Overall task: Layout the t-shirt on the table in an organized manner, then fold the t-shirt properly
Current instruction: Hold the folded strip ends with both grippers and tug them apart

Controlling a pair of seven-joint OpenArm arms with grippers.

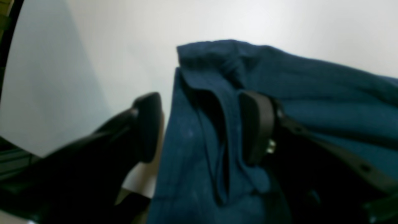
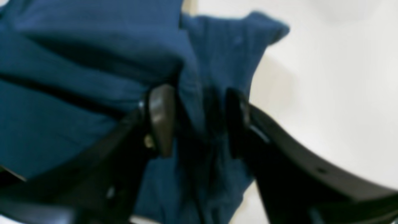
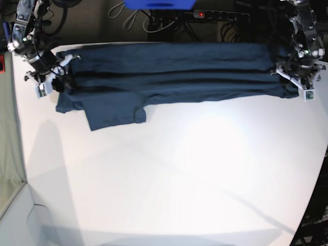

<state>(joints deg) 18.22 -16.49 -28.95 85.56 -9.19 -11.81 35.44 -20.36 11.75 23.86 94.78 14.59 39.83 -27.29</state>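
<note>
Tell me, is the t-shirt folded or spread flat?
Folded: the t-shirt lies as a long narrow band with lengthwise creases across the table, one sleeve sticking out.

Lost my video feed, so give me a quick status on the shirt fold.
Left end effector and right end effector: both open, cloth between jaws. T-shirt stretched in a long band at the table's far edge, one sleeve hanging out. No obstructions.

no readable text, labels or signs

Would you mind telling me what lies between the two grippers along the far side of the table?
Only the t-shirt, stretched in a long band from the right gripper to the left gripper; the base view shows it.
</note>
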